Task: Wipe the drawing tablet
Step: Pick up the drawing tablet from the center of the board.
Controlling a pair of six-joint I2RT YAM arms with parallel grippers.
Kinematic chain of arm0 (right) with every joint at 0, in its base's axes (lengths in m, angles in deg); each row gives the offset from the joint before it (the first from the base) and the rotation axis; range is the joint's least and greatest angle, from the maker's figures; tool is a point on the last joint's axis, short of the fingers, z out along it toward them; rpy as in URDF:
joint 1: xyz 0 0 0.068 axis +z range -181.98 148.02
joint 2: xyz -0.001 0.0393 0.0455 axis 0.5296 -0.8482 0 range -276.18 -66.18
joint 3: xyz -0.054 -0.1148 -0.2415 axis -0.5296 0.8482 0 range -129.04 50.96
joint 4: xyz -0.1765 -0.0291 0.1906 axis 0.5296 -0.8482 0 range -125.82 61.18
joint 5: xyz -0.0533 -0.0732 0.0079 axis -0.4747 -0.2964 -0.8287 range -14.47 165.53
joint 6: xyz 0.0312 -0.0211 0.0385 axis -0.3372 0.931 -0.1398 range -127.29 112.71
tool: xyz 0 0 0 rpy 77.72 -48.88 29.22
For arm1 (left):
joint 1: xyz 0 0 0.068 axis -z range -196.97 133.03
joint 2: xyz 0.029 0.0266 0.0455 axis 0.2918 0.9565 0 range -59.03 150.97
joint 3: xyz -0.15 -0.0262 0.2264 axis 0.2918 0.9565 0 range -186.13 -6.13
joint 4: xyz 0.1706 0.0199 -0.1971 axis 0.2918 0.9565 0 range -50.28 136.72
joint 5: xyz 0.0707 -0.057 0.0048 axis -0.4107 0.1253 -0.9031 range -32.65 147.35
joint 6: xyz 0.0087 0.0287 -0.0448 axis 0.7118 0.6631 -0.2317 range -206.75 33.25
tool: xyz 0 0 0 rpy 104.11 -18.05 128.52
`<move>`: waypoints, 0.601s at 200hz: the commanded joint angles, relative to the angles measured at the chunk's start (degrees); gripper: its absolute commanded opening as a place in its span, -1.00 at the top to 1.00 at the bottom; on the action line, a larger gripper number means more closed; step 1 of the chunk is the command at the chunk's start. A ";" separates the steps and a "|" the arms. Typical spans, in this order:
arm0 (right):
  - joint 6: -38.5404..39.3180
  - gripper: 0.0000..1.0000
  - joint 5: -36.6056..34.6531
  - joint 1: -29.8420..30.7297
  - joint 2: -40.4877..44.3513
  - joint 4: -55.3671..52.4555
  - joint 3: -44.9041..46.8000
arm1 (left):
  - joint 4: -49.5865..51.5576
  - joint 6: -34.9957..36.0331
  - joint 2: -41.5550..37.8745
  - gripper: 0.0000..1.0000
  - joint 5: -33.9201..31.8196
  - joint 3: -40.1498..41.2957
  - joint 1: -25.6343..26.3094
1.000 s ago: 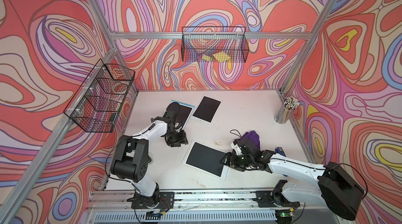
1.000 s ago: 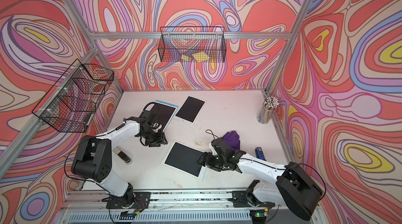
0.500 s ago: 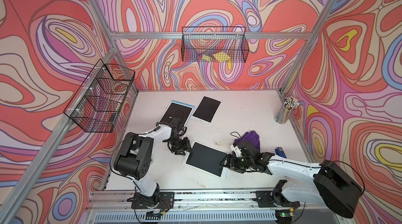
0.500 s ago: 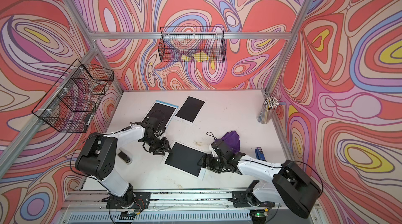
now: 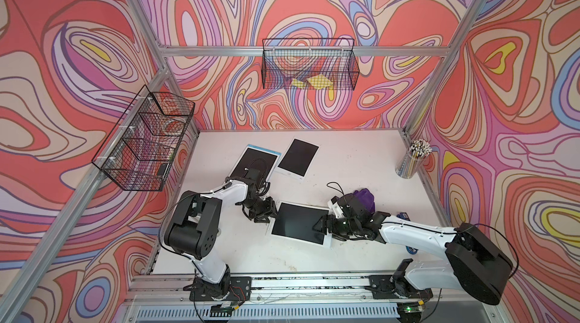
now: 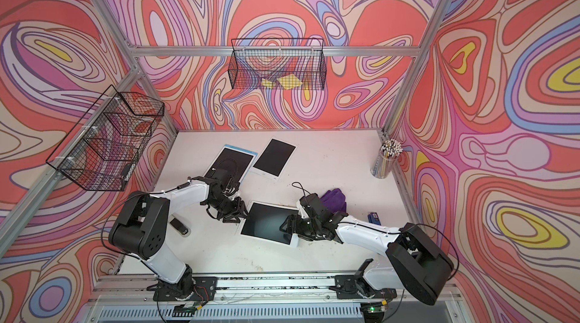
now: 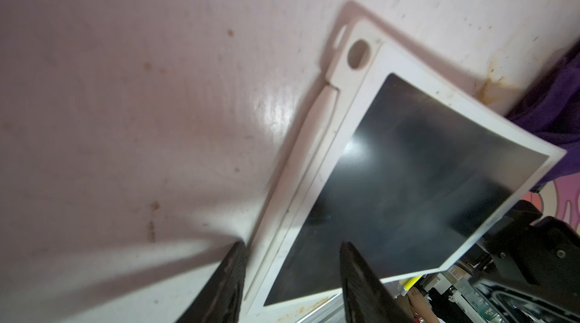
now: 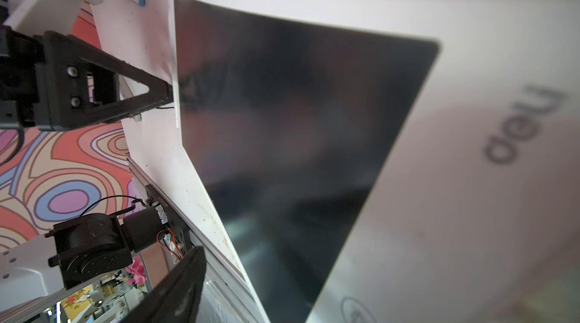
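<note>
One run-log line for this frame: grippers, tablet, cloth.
phase: pre-wipe | left gripper: open, straddling left edge of drawing tablet | right gripper: at its opposite end, grip unclear | purple cloth: on table, not held

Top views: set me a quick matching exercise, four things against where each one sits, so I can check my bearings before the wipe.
Things
1. purple cloth
2. pencil cup
3. yellow paper pieces
4. nearest drawing tablet

Places
A. in the wire basket on the back wall
B. between the left tool and the right tool
C. far right corner of the table
D. on the table, just beyond the right arm

Pairs: 1-D, 2-C, 3-A, 4-B
</note>
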 commanded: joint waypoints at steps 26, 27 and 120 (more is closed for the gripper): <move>2.67 -0.39 -2.10 -1.51 3.14 -0.53 -1.87 | -5.93 -3.62 1.11 -0.03 3.53 1.51 1.76; 2.66 -0.39 -2.04 -1.52 3.17 -0.33 -1.86 | -6.15 -3.70 1.08 -0.03 3.64 1.54 1.76; 2.98 -0.09 -0.65 -2.10 5.31 2.25 -4.62 | -8.11 -5.22 1.07 -0.04 4.48 -0.33 3.05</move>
